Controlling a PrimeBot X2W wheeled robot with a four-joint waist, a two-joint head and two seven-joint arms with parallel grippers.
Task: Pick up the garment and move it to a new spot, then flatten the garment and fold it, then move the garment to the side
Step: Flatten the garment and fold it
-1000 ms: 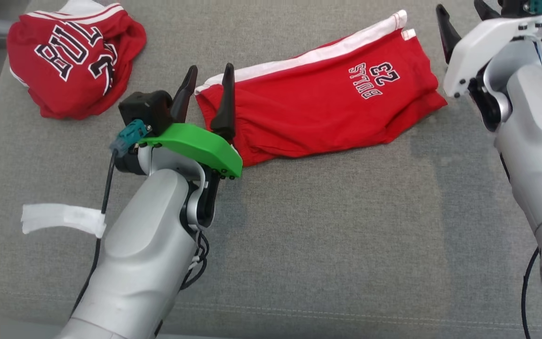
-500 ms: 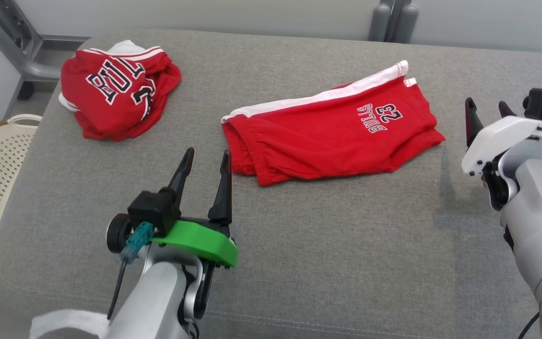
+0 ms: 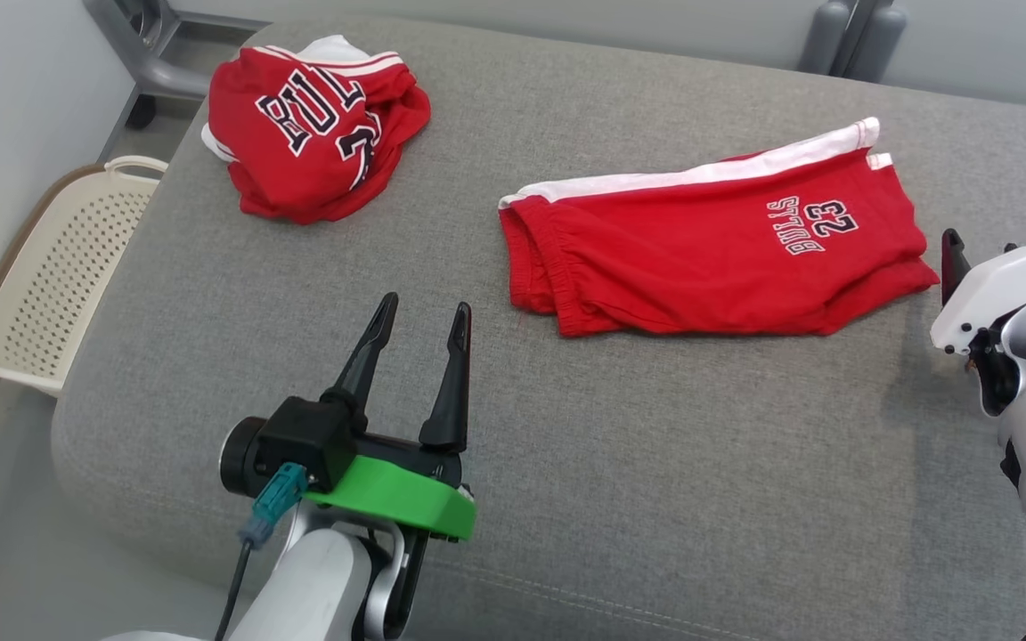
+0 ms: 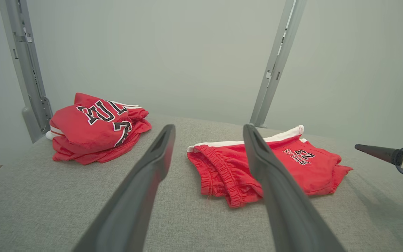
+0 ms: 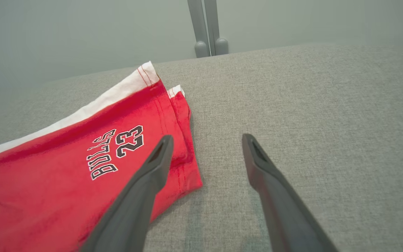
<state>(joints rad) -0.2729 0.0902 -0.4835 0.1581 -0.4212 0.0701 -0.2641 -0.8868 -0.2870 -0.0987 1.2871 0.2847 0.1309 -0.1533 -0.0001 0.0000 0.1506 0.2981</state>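
A grey woven-fabric cushion top spans the scene. Folded red shorts with a white side stripe lie flat toward its right. A crumpled red jersey sits at the far left corner, well apart from them. A cream perforated plastic basket stands off the left edge. The left gripper and the right gripper flank the shorts, fingers spread, empty.
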